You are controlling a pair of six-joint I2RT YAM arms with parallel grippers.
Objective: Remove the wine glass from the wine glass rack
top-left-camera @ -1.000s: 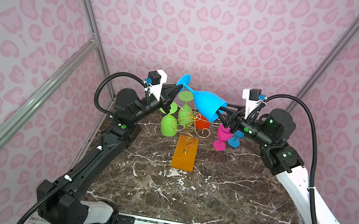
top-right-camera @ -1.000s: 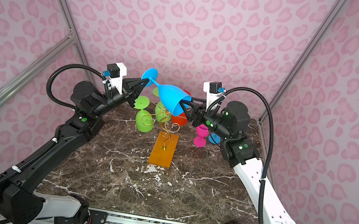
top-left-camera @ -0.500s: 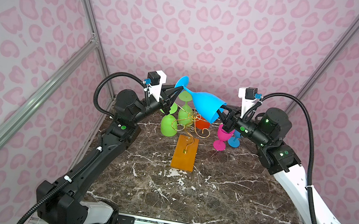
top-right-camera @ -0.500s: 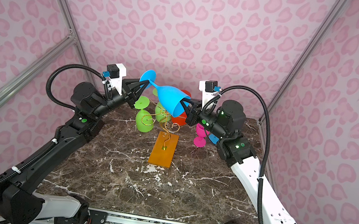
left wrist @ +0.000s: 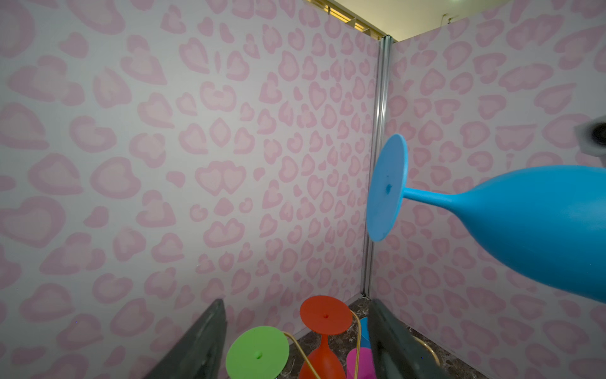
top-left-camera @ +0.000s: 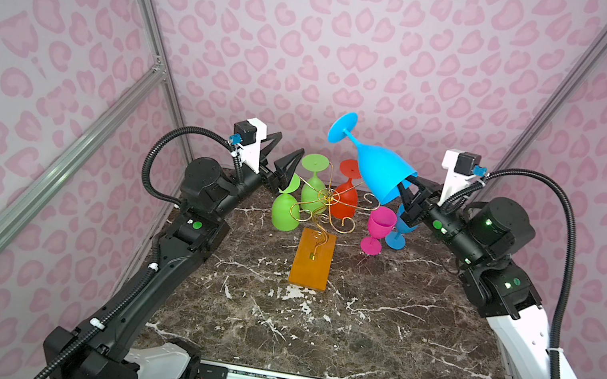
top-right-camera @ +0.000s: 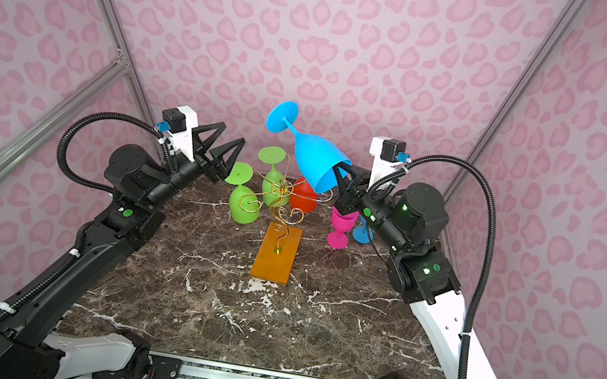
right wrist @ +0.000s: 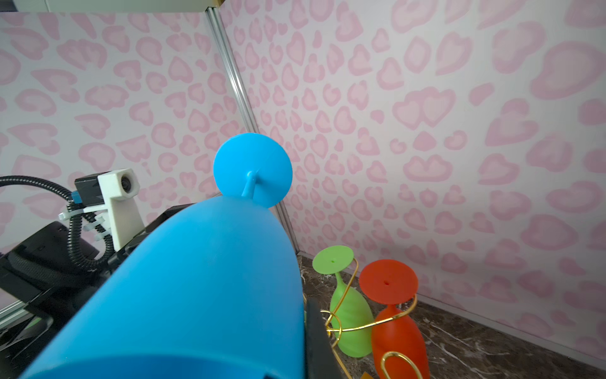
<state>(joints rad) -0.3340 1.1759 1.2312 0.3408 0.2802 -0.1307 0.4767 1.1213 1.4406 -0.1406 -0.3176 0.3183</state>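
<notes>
The blue wine glass (top-left-camera: 379,168) (top-right-camera: 317,159) hangs in the air above the wine glass rack (top-left-camera: 328,197) (top-right-camera: 276,255), tilted with its foot up and to the left. My right gripper (top-left-camera: 404,193) (top-right-camera: 341,182) is shut on the rim of its bowl. In the right wrist view the bowl (right wrist: 203,279) fills the lower left of the frame, and one finger (right wrist: 314,334) shows outside the rim. My left gripper (top-left-camera: 292,142) (top-right-camera: 235,132) stands open left of the glass, apart from it. In the left wrist view nothing lies between its fingers (left wrist: 203,341), and the glass (left wrist: 541,223) is off to one side.
Two green glasses (top-left-camera: 285,212) (top-left-camera: 312,190) and a red one (top-left-camera: 346,202) hang upside down on the rack's gold arms. A magenta glass (top-left-camera: 378,229) and another blue glass (top-left-camera: 399,233) stand upright on the marble table to the rack's right. Patterned walls stand close behind.
My left gripper has opened, let go of the blue glass's stem and drawn back to the left. My right gripper has shut on the rim and holds the glass alone.
</notes>
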